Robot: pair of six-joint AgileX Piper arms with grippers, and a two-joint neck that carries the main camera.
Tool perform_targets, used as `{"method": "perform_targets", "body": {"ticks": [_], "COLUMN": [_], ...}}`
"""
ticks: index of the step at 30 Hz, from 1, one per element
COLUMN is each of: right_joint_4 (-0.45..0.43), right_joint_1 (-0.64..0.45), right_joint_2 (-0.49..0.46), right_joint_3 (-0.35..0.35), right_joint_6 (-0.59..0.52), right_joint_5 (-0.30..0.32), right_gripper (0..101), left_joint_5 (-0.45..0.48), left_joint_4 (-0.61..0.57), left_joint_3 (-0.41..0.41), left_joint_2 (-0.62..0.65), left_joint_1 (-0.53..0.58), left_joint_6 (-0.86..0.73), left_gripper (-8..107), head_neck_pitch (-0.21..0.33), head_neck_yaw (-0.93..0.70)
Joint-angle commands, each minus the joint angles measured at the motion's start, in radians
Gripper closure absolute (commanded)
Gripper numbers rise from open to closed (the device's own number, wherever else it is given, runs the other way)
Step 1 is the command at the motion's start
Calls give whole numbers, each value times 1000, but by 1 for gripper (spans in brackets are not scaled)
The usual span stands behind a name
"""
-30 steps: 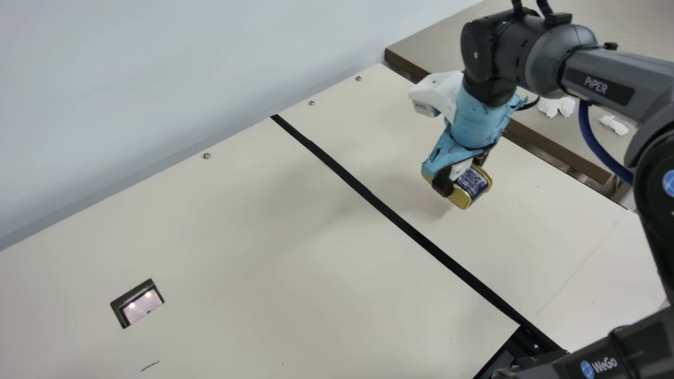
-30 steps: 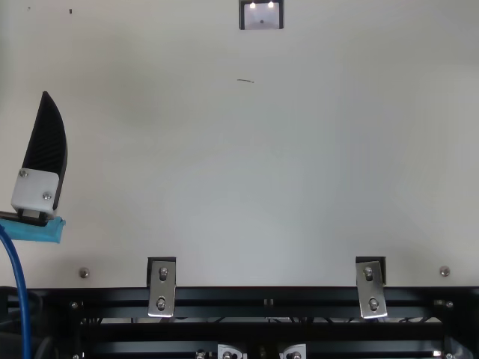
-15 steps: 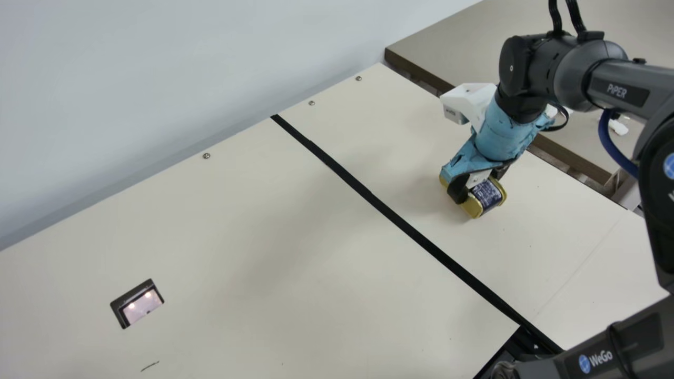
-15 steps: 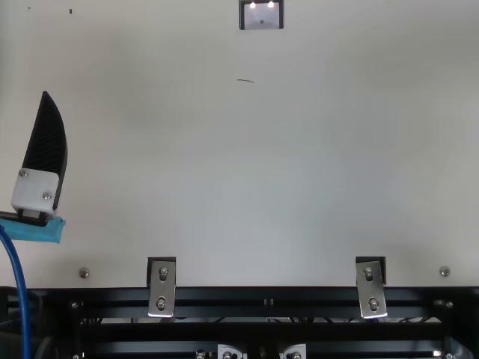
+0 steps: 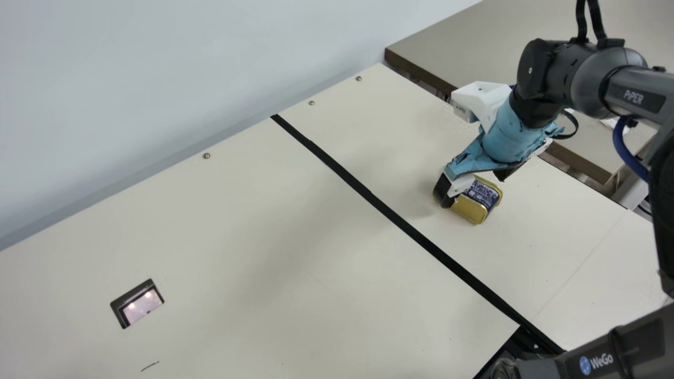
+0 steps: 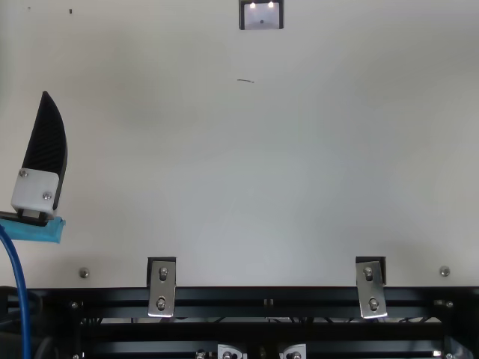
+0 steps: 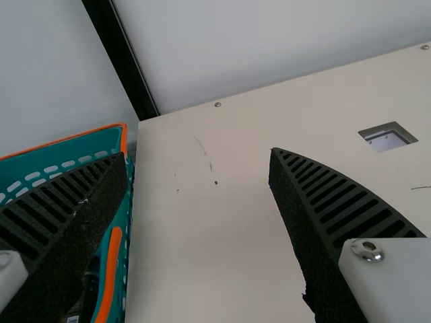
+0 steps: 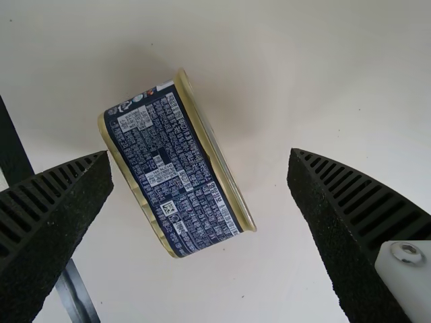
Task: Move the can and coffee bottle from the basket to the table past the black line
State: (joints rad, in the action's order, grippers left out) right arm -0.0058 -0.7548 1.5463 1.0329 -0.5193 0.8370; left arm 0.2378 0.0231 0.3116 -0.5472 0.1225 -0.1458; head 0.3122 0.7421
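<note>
While the right claw [image 8: 200, 156] and left claw [image 7: 199, 156] gape, the can [image 8: 172, 175] looks stiff, slick and best gripped across its middle.

Looks bright, evenly lit in main view. Shows soft, diffuse shadows on table [image 5: 295, 210] both sides of black line [image 5: 410, 229], darker nr can [image 5: 470, 208]. Glows w/ 2 small lt spots in recess [image 5: 141, 307], well apart from line. Dims to grey in R wrist view, w/ blurry-edged shadow on can's side away from line.
</note>
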Motion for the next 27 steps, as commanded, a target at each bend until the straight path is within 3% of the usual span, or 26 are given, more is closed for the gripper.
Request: {"method": "perform_targets", "body": {"ticks": [1, 7, 12, 19, 27], "right_joint_4": [12, 70, 169, 339, 473], "right_joint_1": [-2, 9, 28, 61, 132], "right_joint_2": [-11, -66, -136, -241, -342], "right_joint_3": [4, 17, 32, 44, 28], "right_joint_6": [-10, -57, -131, -242, -292], "right_joint_5": [0, 13, 48, 146, 261], "right_gripper": [0, 0, 0, 0, 0], "left_joint_5": [0, 0, 0, 0, 0], "left_joint_4": [0, 0, 0, 0, 0], "left_joint_3": [0, 0, 0, 0, 0], "left_joint_2": [0, 0, 0, 0, 0], "left_joint_1": [0, 0, 0, 0, 0], "left_joint_6": [0, 0, 0, 0, 0], "left_gripper": [9, 9, 9, 9, 9], "head_neck_pitch": [20, 20, 20, 20, 20], "head_neck_yaw": [23, 23, 23, 23, 23]}}
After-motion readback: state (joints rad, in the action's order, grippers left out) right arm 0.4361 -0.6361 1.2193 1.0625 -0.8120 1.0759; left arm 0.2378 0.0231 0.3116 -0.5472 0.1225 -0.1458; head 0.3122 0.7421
